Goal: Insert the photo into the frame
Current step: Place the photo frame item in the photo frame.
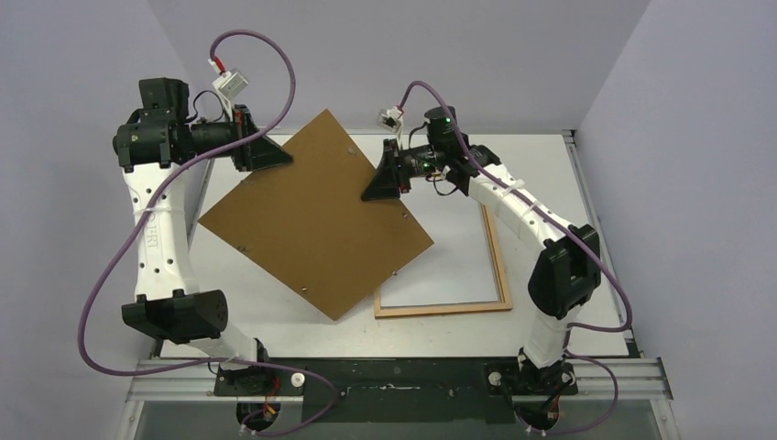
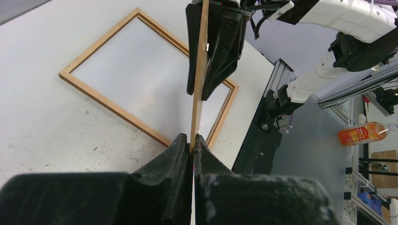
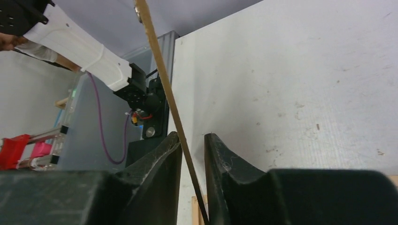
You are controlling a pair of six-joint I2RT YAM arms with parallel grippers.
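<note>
A plain brown fibreboard backing sheet point(image 1: 311, 215) hangs tilted in the air over the table. My left gripper point(image 1: 275, 151) is shut on its far left edge; the left wrist view shows the sheet edge-on point(image 2: 201, 70) pinched between the fingers point(image 2: 180, 154). My right gripper point(image 1: 377, 183) straddles the sheet's far right edge with its jaws apart; the sheet point(image 3: 162, 75) runs slanted through the gap. The wooden frame point(image 1: 440, 307) lies flat on the table, partly under the sheet, and shows in full in the left wrist view point(image 2: 108, 104). The photo is out of view.
The white table point(image 1: 550, 165) has grey walls behind and to both sides. A metal rail point(image 1: 403, 371) with the arm bases runs along the near edge. An orange bottle point(image 2: 359, 135) lies off the table.
</note>
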